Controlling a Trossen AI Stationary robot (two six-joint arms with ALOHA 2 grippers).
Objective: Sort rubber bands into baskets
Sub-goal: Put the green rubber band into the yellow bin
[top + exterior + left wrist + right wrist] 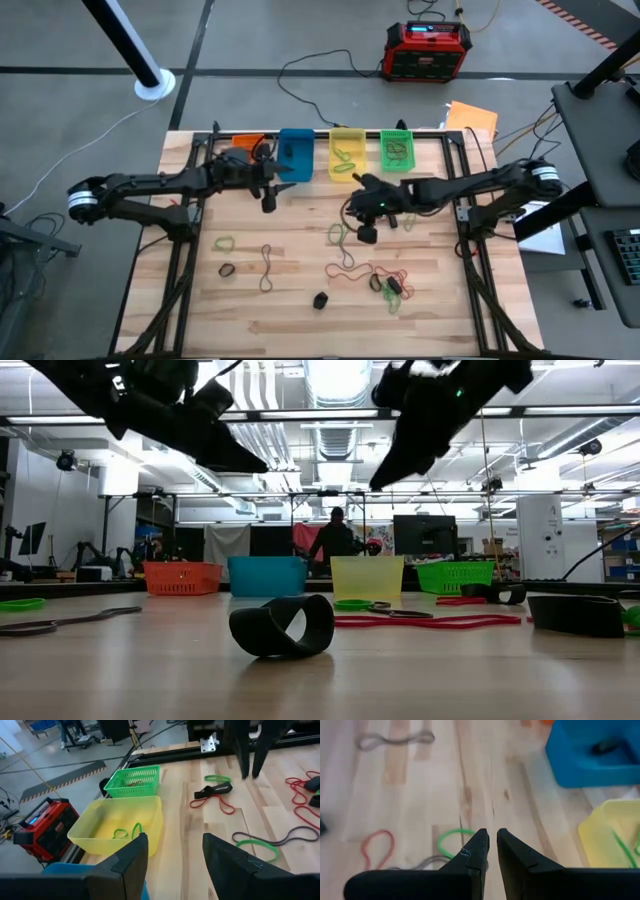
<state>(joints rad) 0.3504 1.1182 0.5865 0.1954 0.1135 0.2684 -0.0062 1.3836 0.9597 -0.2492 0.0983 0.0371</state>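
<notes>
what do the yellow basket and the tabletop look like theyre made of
Yellow basket: probably thin plastic with a smooth, slightly glossy finish; its walls are translucent, so a green band inside shows through them.

Tabletop: looks like light wood, butcher-block style; visible grain, long joined strips and small darker knots. Its faint sheen suggests a sealed or sanded surface, though that is hard to tell.

A red-black box [428, 51] sits beyond the table [300, 320].

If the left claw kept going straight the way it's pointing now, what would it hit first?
Most likely the yellow basket, which sits just beyond the open left claw and slightly to one side. Depth is unclear, so it might skim past onto the bare wooden table.
</notes>
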